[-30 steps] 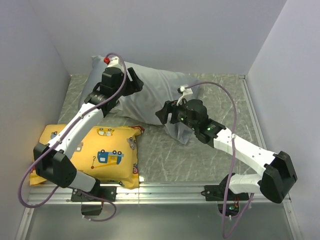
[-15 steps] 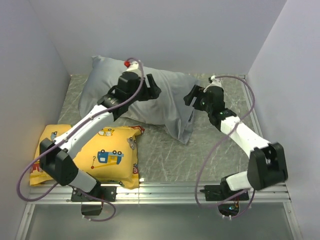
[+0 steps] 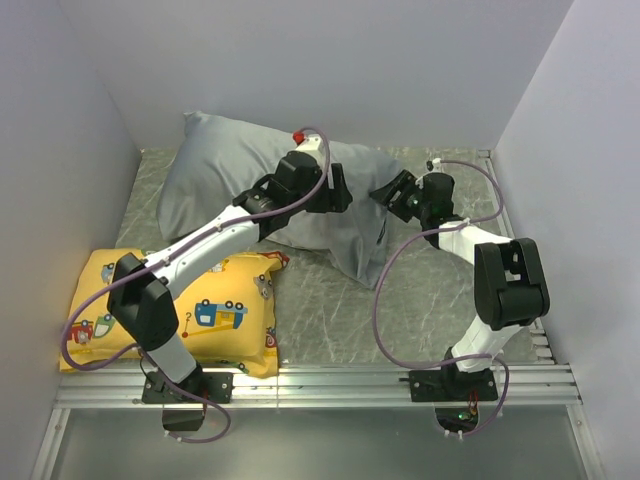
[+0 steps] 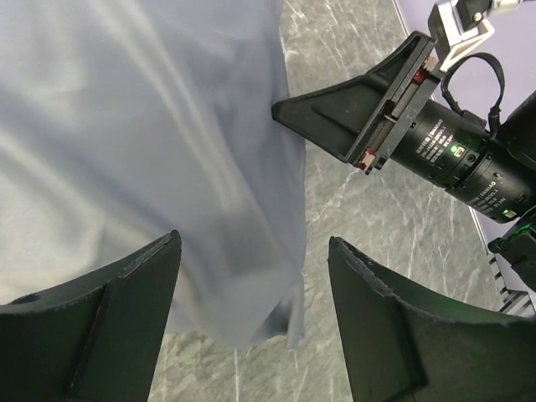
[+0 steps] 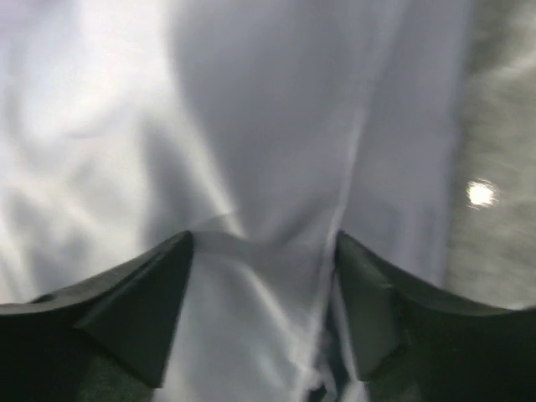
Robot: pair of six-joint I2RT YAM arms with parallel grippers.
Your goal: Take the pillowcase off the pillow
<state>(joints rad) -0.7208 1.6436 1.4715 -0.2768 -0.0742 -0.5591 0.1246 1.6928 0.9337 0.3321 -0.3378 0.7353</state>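
Top external view: the pillowcase (image 3: 225,175) lies stuffed and plump along the far edge of the counter (image 3: 440,290), reaching from the far-left corner to past the middle, with a slack, flat tail of cloth drooping from its right end toward the counter's centre. The pillow itself is wholly covered and cannot be seen. The satin-like sheen and soft creases suggest a light, limp and rather slippery cover, one that will likely slide out of a shallow pinch. The better hold is probably a deep bite on the loose hem at the right end, where the cloth stands free of the filling, while the bulk is pinned or tugged the other way. The left end effector (image 3: 340,192) hovers over that right end with its fingers spread wide. In the left wrist view the grey edge hangs between them, unpinched. The right end effector (image 3: 388,192) faces it from the right, just beside the same edge. In its own blurred wrist view its fingers (image 5: 134,310) are also spread, with cloth filling the gap but not yet clamped. Near the front-left corner a yellow vehicle-print cushion (image 3: 200,310) rests just beside the grey cover's near side, under the left arm, and plays no part here.
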